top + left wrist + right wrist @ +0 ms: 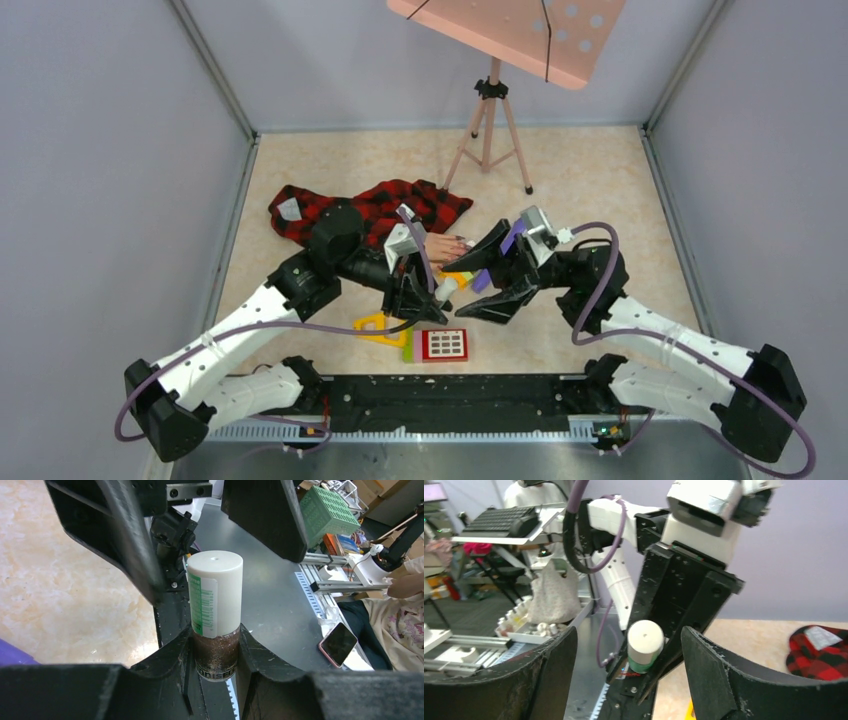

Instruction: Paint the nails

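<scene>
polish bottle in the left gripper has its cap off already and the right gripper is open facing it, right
No, the white cap is on the polish bottle, as the left wrist view shows. The rest holds: the left gripper is shut on the bottle and the right gripper is open facing it.

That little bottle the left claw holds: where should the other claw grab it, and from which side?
By the white cap, coming end-on from its flat top, one finger on each round side. The left gripper clamps the bottle on its glass, so only the cap stands free.
</scene>
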Action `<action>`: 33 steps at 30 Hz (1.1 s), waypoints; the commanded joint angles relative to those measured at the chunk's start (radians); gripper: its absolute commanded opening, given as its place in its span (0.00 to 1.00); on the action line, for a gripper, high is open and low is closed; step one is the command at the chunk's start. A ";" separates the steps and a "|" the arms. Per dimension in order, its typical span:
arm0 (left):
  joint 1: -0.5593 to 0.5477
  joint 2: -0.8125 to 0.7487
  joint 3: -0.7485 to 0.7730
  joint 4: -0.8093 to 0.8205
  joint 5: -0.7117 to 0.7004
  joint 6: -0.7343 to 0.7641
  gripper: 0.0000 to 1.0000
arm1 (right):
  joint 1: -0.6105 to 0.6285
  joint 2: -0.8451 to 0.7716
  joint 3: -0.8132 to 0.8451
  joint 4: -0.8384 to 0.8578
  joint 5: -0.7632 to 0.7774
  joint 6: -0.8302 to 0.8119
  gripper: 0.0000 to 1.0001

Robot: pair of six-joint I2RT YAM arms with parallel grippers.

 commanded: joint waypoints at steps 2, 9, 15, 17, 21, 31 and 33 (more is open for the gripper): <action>-0.005 0.004 0.038 0.056 0.049 -0.007 0.00 | 0.067 0.040 0.057 0.121 -0.066 0.008 0.67; -0.008 -0.002 0.038 0.049 0.037 0.002 0.00 | 0.082 0.072 0.062 0.121 -0.057 0.017 0.37; -0.008 -0.030 0.038 0.021 -0.045 0.043 0.00 | 0.083 0.065 0.062 0.048 -0.029 -0.020 0.11; -0.008 -0.043 0.035 0.016 -0.078 0.054 0.00 | 0.084 0.057 0.055 0.012 0.001 -0.042 0.03; -0.008 -0.064 0.030 0.005 -0.157 0.077 0.00 | 0.085 0.039 0.026 -0.057 0.072 -0.078 0.00; -0.008 -0.104 0.017 -0.031 -0.434 0.130 0.00 | 0.096 0.077 0.007 -0.309 0.255 -0.139 0.00; -0.008 -0.113 0.013 -0.031 -0.503 0.131 0.00 | 0.098 0.093 0.011 -0.355 0.304 -0.138 0.00</action>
